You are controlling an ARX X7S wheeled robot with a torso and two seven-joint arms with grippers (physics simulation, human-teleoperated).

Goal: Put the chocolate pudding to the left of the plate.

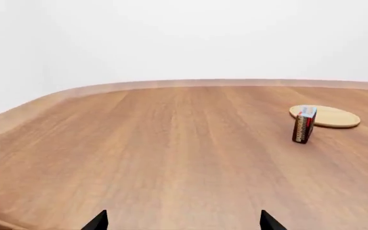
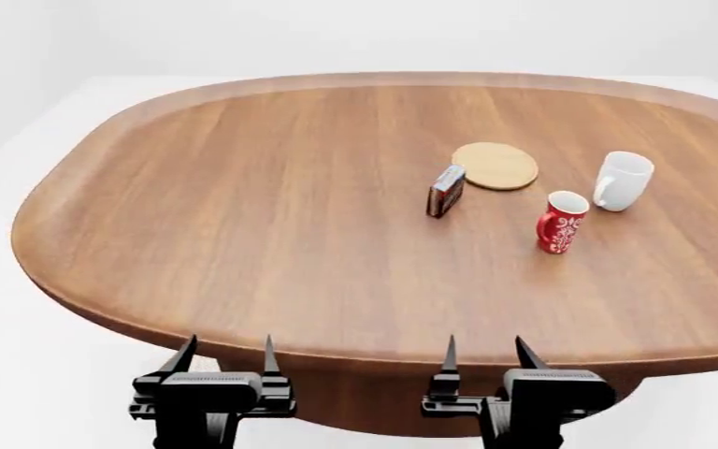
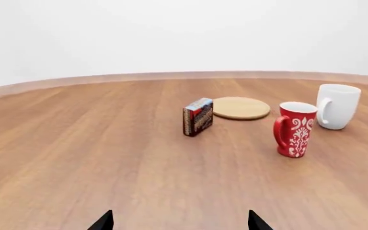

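Note:
The chocolate pudding (image 2: 445, 190) is a small dark red-brown carton standing upright on the wooden table, just left of and nearer than the plate (image 2: 496, 165), a flat round tan disc. Both show in the left wrist view, pudding (image 1: 304, 124) and plate (image 1: 327, 116), and in the right wrist view, pudding (image 3: 198, 117) and plate (image 3: 241, 108). My left gripper (image 2: 224, 358) and right gripper (image 2: 484, 356) are both open and empty at the table's near edge, far from the pudding. Only the fingertips (image 1: 97, 221) (image 3: 104, 222) show in the wrist views.
A red patterned mug (image 2: 561, 222) stands right of the pudding, and a white mug (image 2: 621, 181) stands right of the plate. The oval wooden table (image 2: 247, 206) has a raised rim, with white floor around it.

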